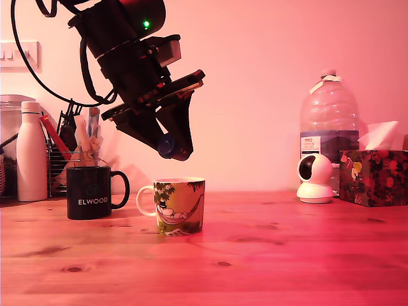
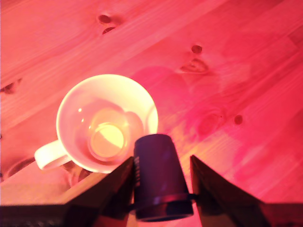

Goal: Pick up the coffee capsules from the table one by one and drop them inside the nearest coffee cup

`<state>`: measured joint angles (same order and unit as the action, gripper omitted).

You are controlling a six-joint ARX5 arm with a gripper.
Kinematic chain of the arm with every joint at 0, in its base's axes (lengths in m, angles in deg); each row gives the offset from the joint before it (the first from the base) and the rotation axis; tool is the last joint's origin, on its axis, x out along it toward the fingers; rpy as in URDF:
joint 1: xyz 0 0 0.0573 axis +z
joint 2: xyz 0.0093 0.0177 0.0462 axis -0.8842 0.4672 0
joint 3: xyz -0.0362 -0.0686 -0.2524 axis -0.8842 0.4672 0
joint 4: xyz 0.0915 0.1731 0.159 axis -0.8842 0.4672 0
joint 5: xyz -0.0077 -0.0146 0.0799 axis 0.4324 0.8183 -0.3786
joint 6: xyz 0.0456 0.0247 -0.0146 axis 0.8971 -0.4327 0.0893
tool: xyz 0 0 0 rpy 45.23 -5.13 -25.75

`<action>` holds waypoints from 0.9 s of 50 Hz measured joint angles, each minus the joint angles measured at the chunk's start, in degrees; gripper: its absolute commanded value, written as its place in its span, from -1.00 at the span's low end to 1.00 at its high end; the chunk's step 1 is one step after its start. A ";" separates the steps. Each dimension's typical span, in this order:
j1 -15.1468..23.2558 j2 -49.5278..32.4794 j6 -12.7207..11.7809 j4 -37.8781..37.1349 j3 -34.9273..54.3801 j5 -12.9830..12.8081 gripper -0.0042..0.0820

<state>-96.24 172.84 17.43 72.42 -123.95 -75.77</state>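
Capsule (image 2: pixel 158 177) between jaws above empty cup (image 2: pixel 107 122)

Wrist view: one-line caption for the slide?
Gripper holds a dark blue coffee capsule above the wooden table, just beside the rim of the empty white-lined coffee cup.

Strong red-pink cast throughout; wrist view slightly soft.

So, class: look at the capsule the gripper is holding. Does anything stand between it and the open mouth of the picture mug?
Nothing visible does. The gripper holds the dark blue capsule in the air above the coffee cup, and only open air shows between them. The wrist view shows the cup's mouth uncovered and its inside empty. The black ELWOOD mug stands off to the side.
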 measured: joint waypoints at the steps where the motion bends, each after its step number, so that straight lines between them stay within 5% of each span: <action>1: 0.00 0.00 0.00 -0.04 0.00 0.00 -0.28; 28: 0.90 -0.15 0.02 -2.12 0.04 0.00 -0.28; 45: 3.58 -0.15 2.08 -0.90 0.02 0.24 -0.28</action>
<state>-92.65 172.69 19.51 71.53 -123.93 -75.53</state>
